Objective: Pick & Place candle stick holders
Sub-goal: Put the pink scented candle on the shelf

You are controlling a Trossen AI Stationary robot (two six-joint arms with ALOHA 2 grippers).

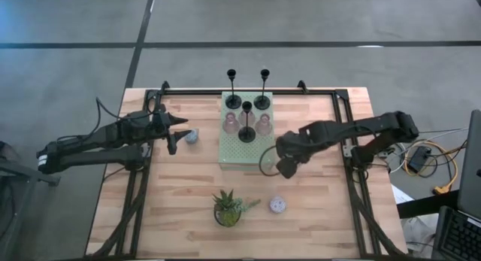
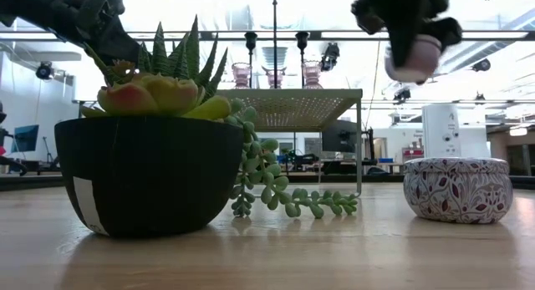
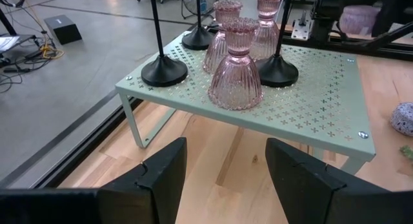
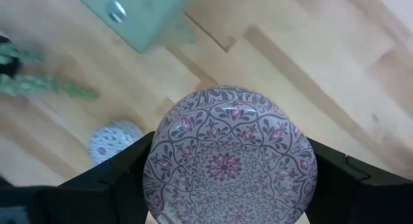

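Your left hand (image 1: 174,133) sits spread and empty near the bench's (image 1: 180,216) left side, beside a small blue round cup (image 1: 192,136). Three tall black candle stick holders (image 1: 246,122) and pink ribbed glass holders (image 3: 236,66) stand on the pale green perforated shelf (image 1: 229,152). Your right hand (image 1: 284,165) pinches a pink floral-patterned round cup (image 4: 230,164) above the bench, just right of the shelf.

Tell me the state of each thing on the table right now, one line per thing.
left pincer: open, empty
right pincer: shut on lilac patterned cup
lilac patterned cup: gripped, lifted off table
second patterned cup: standing on table, free
blue cup: on table, not gripped
black candle stick holders: upright on green shelf
pink glass holders: upright on shelf
potted plant: upright
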